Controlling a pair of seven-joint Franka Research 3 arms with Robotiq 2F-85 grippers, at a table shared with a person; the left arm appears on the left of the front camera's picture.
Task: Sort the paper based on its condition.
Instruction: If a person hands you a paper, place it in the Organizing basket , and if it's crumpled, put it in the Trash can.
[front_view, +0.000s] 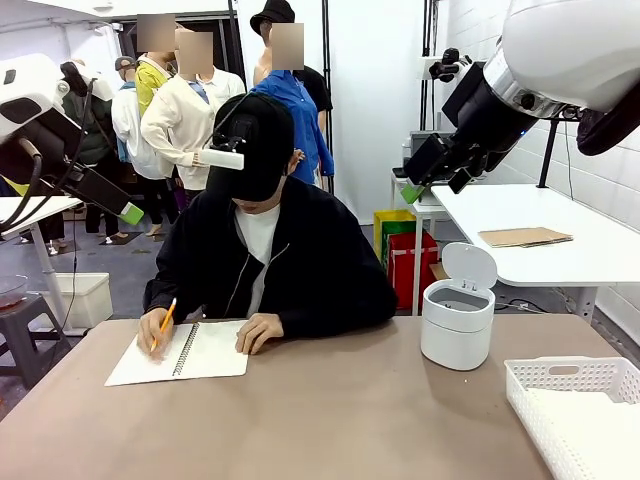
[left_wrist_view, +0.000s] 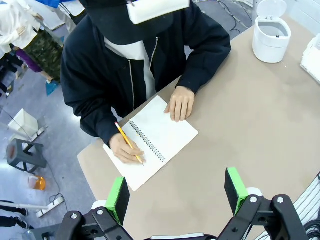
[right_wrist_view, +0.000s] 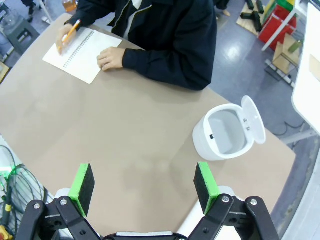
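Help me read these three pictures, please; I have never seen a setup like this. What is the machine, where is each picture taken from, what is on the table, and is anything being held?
This is a robot with two white arms, each ending in a two-finger gripper with green pads. The front view looks across a brown table at a person sitting opposite. The other two pictures come from cameras on the wrists: one looks down past the left gripper, the other past the right gripper. Both grippers are open, raised above the table, and hold nothing. On the table lie a spiral notebook, to whose page the person holds a pencil, a small white bin with its lid up, and a white basket.
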